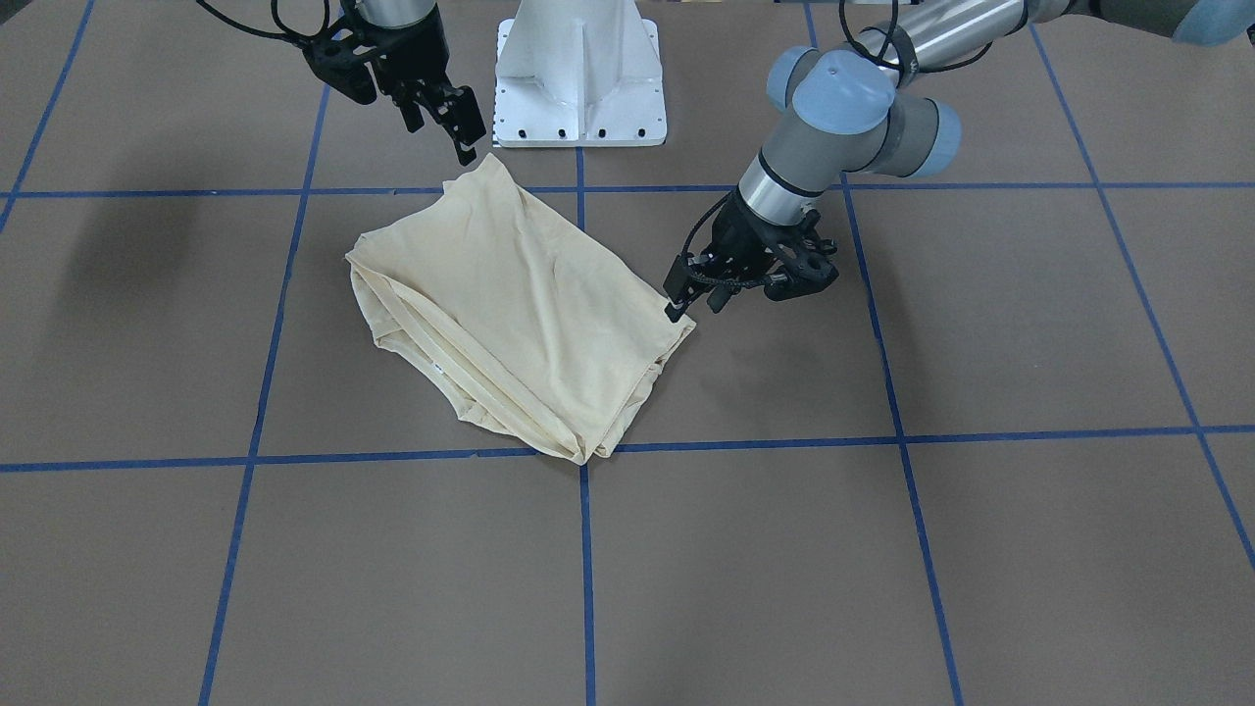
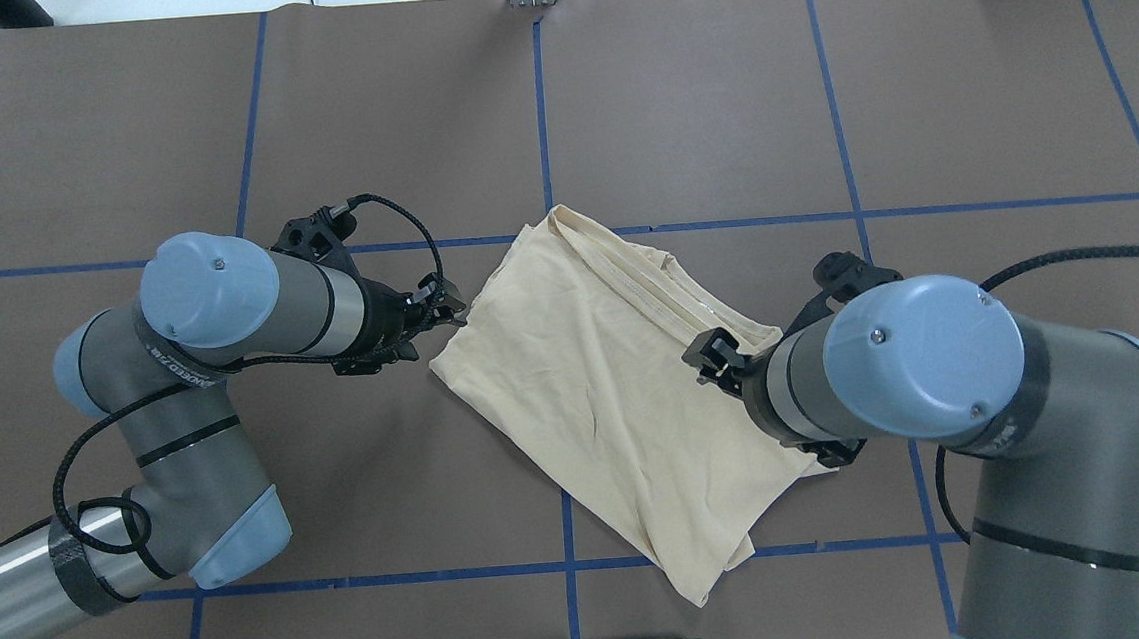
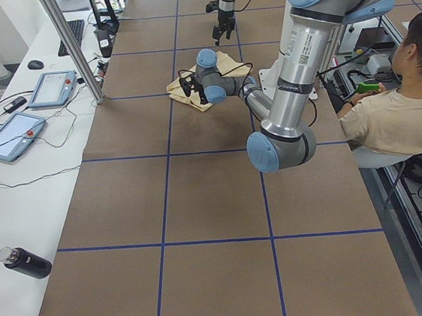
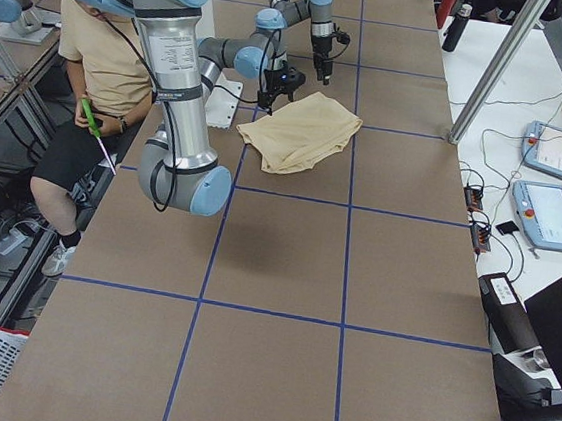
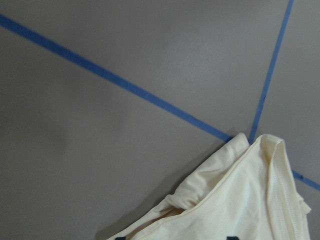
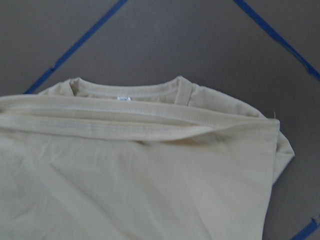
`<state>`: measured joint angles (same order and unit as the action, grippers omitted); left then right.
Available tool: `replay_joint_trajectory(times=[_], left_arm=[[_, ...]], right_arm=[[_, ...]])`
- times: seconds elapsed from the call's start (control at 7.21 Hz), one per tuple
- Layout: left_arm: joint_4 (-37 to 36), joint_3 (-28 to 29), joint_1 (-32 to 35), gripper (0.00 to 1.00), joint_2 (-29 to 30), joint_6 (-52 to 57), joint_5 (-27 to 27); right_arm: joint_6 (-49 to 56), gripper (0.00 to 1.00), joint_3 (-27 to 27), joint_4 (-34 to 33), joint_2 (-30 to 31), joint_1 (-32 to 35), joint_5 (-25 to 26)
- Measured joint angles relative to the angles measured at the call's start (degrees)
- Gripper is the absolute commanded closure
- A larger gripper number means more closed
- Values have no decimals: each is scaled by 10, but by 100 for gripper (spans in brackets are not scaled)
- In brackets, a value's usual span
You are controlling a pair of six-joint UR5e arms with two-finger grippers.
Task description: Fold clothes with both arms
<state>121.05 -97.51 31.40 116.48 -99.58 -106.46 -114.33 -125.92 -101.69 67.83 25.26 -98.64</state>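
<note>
The cream-yellow T-shirt (image 1: 520, 304) lies folded flat in the middle of the table (image 1: 1029, 324), with its print hidden. It also shows in the overhead view (image 2: 594, 378). Its collar with the white neck tag (image 6: 123, 98) lies at the far folded edge in the right wrist view. My left gripper (image 1: 694, 302) hangs open and empty just off one corner of the shirt; it also shows in the overhead view (image 2: 449, 313). Its fingertips (image 5: 231, 238) stand wide apart over the cloth. My right gripper (image 1: 441, 127) is open and empty above the opposite corner, over the shirt's edge in the overhead view (image 2: 717, 354).
The white base pedestal (image 1: 580, 88) stands just behind the shirt. Blue tape lines (image 1: 588, 569) divide the brown table top. A seated operator (image 3: 395, 116) is at the robot's side of the table. Control tablets (image 3: 53, 88) and a bottle (image 3: 26, 262) lie on the side bench.
</note>
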Motion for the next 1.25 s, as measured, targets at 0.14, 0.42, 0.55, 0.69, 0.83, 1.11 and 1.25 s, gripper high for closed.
replay_joint_trajectory(times=[0.14, 0.42, 0.55, 0.69, 0.83, 1.11, 1.25], left_arm=[[-1, 1, -8, 28, 0, -1, 2], [-2, 6, -24, 30, 1, -1, 3], [-2, 11, -27, 32, 1, 0, 3], [-2, 18, -28, 34, 3, 3, 6], [-1, 28, -29, 37, 6, 6, 13], [1, 50, -29, 43, 15, 9, 29], [2, 57, -29, 57, 16, 9, 34]], right_arm=[[33, 0, 16, 1, -4, 34, -20], [69, 0, 41, 14, -6, 64, -34], [74, 0, 56, 32, -7, 68, -35], [76, 0, 68, 43, -7, 69, -36], [77, 0, 75, 48, -7, 69, -36], [77, 0, 80, 50, -7, 69, -36], [77, 0, 82, 51, -6, 69, -36]])
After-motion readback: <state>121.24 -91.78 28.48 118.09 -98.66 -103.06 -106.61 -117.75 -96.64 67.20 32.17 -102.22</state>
